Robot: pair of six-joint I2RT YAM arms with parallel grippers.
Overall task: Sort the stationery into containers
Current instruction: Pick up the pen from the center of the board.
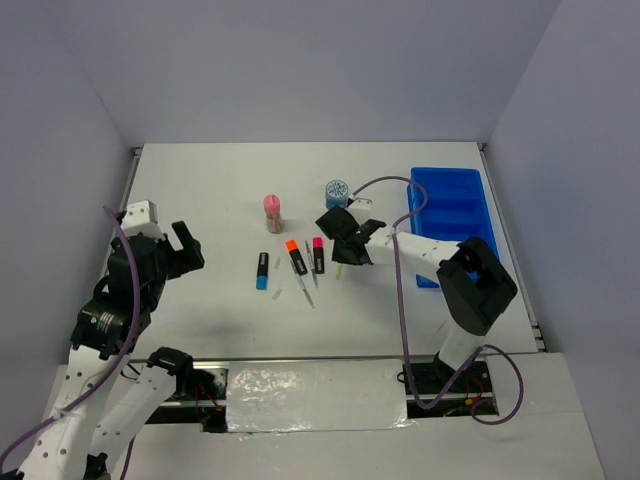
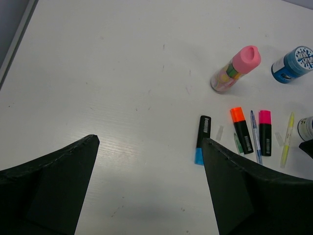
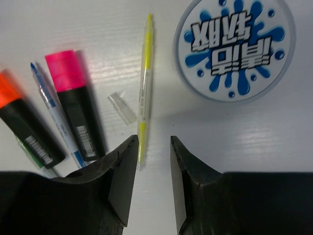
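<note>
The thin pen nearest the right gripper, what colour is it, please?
The thin pen is yellow; right wrist view.

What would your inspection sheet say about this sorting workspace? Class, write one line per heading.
Surface: white table, with faint scuffs.
Job's things: blue tray at far right, its visible compartments empty. The pink-topped tube, blue lidded tub, highlighters and thin pens all lie loose on the table.
Clutter: small clear cap beside the yellow pen.
Claws: left claw wide open above bare table. Right claw narrowly open at the yellow pen's end, gripping nothing.
Cables: purple cable loops from the right arm over the tray's corner.
Surroundings: plain grey walls on three sides.
</note>
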